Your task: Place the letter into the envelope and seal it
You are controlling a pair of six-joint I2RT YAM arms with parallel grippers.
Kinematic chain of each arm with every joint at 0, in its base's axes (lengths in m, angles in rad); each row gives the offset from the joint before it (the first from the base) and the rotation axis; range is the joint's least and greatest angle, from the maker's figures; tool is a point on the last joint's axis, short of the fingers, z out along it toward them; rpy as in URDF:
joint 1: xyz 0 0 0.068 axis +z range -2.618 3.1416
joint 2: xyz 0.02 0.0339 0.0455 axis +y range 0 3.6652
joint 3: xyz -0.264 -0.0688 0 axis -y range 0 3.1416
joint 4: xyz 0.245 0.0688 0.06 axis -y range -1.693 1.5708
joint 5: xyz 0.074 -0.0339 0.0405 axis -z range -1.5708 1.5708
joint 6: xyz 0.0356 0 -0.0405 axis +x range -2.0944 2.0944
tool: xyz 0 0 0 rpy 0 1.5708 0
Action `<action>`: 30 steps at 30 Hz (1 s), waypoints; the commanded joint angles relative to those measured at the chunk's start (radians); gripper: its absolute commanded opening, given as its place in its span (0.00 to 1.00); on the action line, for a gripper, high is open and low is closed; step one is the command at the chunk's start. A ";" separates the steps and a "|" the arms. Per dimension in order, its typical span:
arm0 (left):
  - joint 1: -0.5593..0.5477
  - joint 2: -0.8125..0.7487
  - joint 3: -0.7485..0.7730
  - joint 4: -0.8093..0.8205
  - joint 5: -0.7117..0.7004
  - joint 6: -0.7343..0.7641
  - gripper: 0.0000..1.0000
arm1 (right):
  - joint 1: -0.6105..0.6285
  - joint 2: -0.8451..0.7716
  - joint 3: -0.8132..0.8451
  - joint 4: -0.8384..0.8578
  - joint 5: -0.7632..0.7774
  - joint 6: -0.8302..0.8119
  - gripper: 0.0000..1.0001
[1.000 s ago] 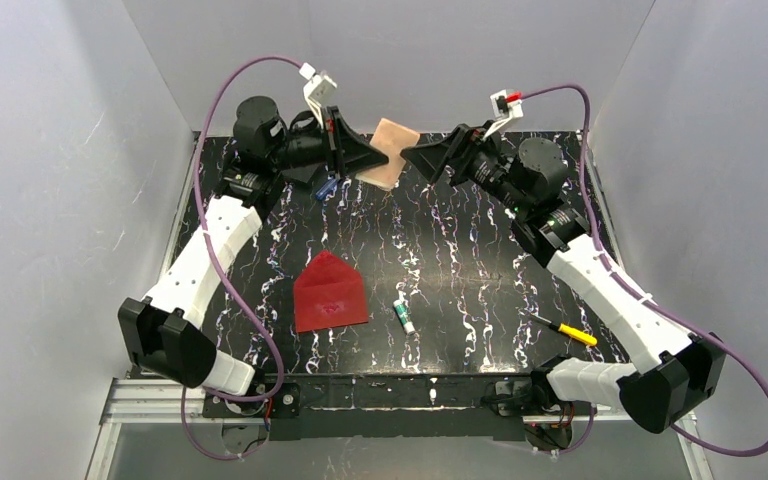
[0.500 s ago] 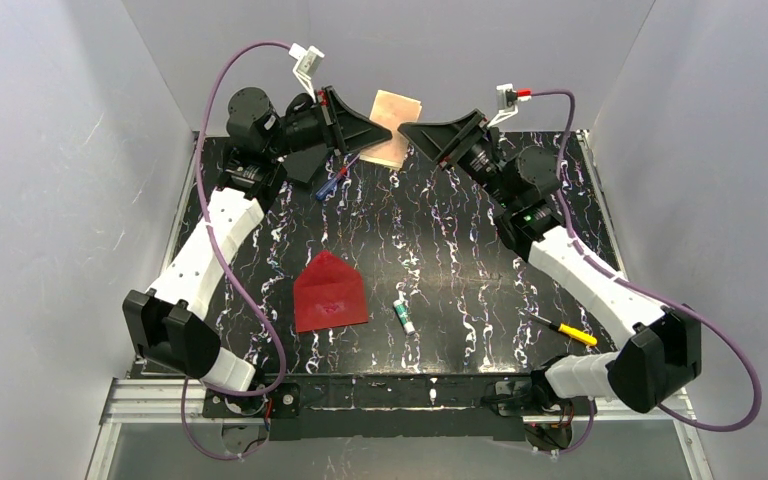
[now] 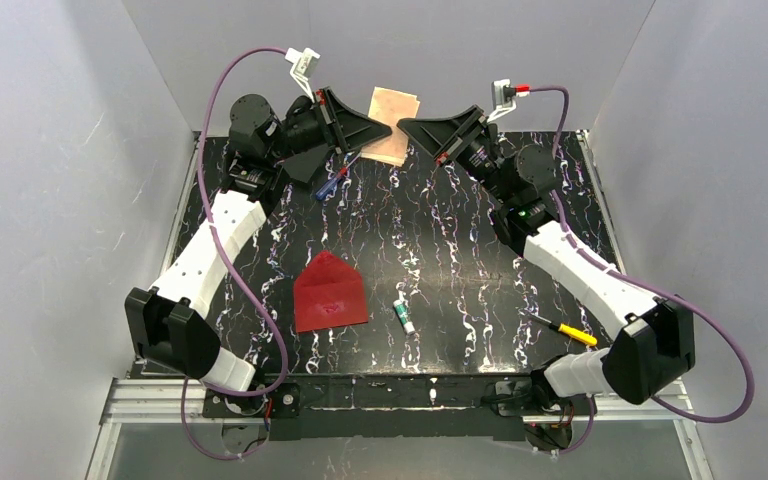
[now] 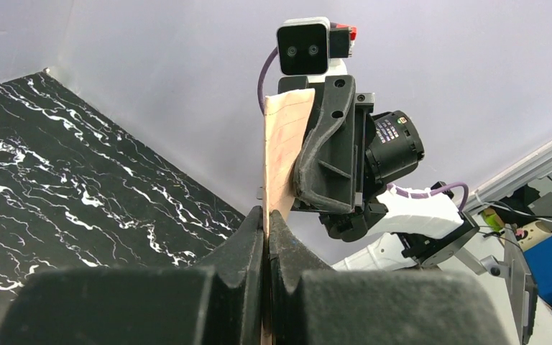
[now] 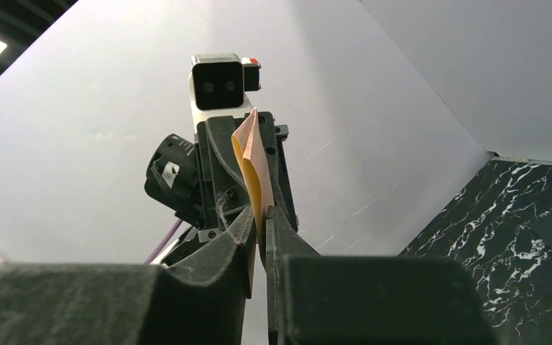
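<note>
Red paper, the envelope (image 3: 329,293) lies flat on the black tabletop (image 3: 440,240) near the front, with its pointed flap facing the back. The letter (image 3: 400,110) is pale paper, held up in the air at the back. The left jaws are shut tight on one side of it. The right jaws are closed on the other side.

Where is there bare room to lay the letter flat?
The widest bare stretch of table runs between the envelope and the far edge. A smaller gap lies between the small tube and the yellow-handled tool. The far edge is crowded: the left gripper and right gripper hold the letter there, near a blue screwdriver.
</note>
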 commanded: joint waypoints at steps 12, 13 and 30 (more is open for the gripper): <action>-0.003 -0.049 -0.051 0.024 0.018 0.049 0.20 | 0.001 0.040 0.114 -0.024 -0.032 -0.042 0.01; -0.002 -0.061 -0.080 0.024 0.026 0.082 0.26 | 0.001 0.032 0.123 -0.090 -0.014 -0.079 0.01; 0.099 -0.301 -0.411 -1.089 -0.745 0.555 0.98 | -0.005 0.091 0.048 -0.738 0.164 -0.529 0.01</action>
